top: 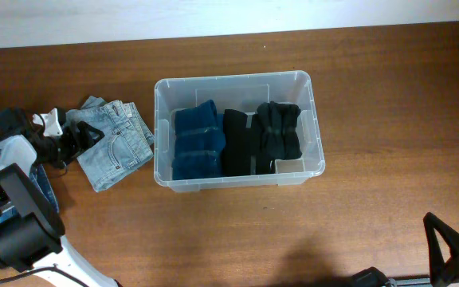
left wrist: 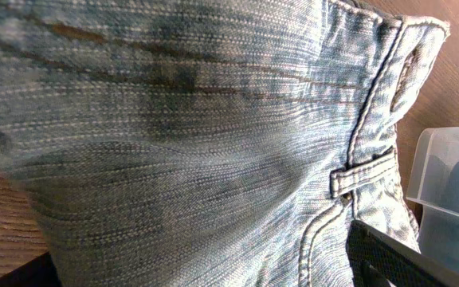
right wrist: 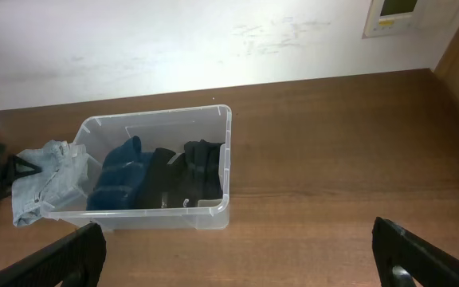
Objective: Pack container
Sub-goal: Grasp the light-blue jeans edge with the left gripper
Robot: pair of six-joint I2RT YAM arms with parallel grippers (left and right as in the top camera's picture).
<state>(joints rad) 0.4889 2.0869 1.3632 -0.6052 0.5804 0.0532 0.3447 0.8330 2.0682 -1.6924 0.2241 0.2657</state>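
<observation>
The container (top: 302,83), a clear rectangular plastic tub with rounded corners and a rimmed lip, stands open near the middle of the wooden worktop (top: 373,96) in the overhead view. Three folded garments fill it side by side. A dark blue one (top: 198,142) is on the 9 o'clock side, a black one (top: 237,145) is in the middle, and a second black one (top: 280,130) is on the 3 o'clock side. At the tub's 5 o'clock corner a pale patch of its bottom (top: 290,166) stays uncovered.

A folded pair of light blue jeans (top: 114,143) lies on the worktop at 9 o'clock from the container, just beside its short wall.

The left end effector (top: 82,137) is at the 9 o'clock edge of the jeans, touching the denim. In the left wrist view the denim fills almost the whole picture, with a belt loop (left wrist: 361,175) and stitched seams in sight. One black finger (left wrist: 381,259) shows at 5 o'clock and a corner of the tub at 3 o'clock. This end effector is parted, not clamped on the cloth.

The right end effector (top: 453,243) hangs at 4 o'clock from the container, well apart from it. Its fingers are spread wide with nothing between them. In its wrist view the tub and the jeans lie at 9 o'clock.
</observation>
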